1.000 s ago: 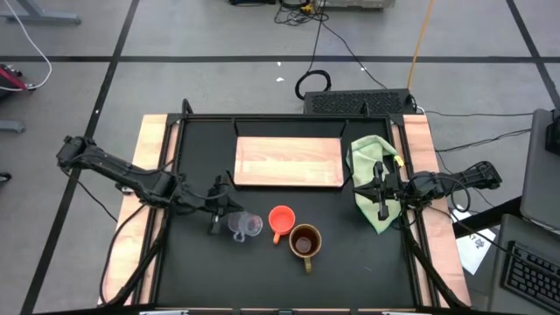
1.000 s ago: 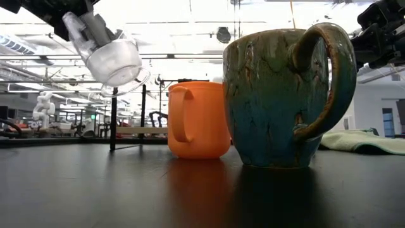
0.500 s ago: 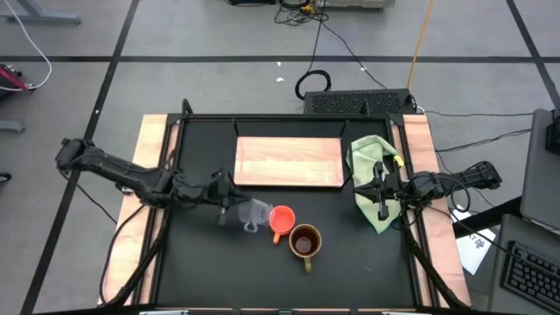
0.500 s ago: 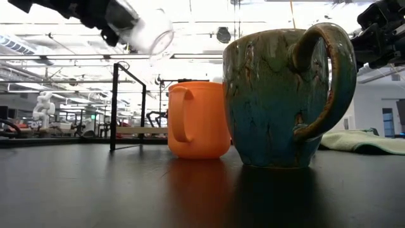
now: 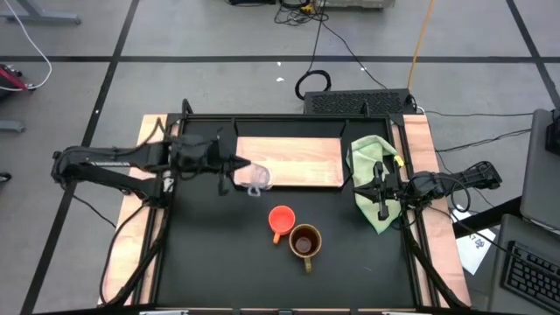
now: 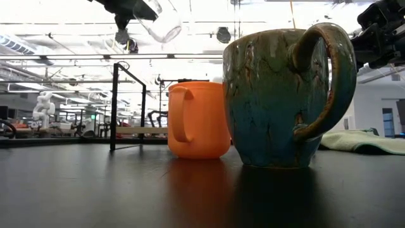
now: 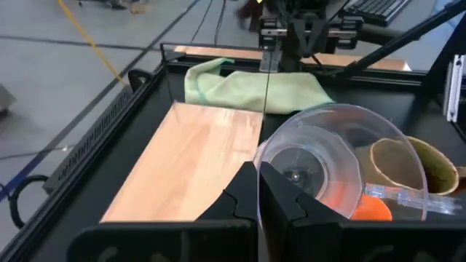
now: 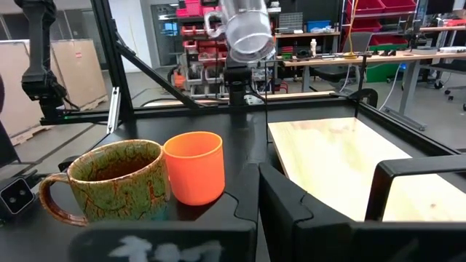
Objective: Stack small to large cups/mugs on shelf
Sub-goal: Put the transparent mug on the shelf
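The left hand [image 5: 234, 166], clamped on the tilted clear glass cup [image 5: 255, 177], holds it above the near left edge of the wooden shelf [image 5: 297, 157], centre frame. The orange mug [image 5: 281, 219] and brown mug [image 5: 304, 241] stand on the bench [image 5: 210, 254] below; nothing is shelved yet. The right hand [image 5: 381, 194] waits closed and empty over the green cloth [image 5: 367, 157], right.

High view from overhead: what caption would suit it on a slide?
Left gripper carries the clear glass cup over the wooden shelf; orange mug and brown mug wait.
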{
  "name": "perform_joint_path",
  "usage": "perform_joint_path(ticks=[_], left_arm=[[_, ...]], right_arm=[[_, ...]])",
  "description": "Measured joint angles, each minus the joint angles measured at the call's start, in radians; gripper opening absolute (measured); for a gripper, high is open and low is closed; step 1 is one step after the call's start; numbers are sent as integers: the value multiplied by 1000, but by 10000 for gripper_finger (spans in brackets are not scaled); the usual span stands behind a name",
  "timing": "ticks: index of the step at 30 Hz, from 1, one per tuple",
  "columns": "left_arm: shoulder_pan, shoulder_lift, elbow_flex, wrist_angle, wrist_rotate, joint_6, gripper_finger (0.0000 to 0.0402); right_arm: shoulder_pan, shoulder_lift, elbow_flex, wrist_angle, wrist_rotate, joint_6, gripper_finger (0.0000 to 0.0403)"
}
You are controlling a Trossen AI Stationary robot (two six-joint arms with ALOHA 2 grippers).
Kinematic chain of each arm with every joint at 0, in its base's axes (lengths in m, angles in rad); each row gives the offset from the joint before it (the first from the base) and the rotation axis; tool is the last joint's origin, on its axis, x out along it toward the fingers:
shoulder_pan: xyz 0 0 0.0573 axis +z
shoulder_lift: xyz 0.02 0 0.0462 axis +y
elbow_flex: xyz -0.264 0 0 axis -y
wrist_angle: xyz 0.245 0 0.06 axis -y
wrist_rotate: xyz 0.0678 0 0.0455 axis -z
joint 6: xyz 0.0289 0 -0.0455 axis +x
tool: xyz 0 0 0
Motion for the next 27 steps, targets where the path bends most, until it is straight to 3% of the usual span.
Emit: perform_joint_path(ticks=[6,16,27], left_arm=[[88,76,141,-176,55,66,0],[208,318,379,-455,147,181,0],[336,505,538,-615,258,327,0]], right_arm=[[0,0,0,0,0,-8,0],[0,0,0,0,0,-7,0],[0,0,0,0,0,-5,0]])
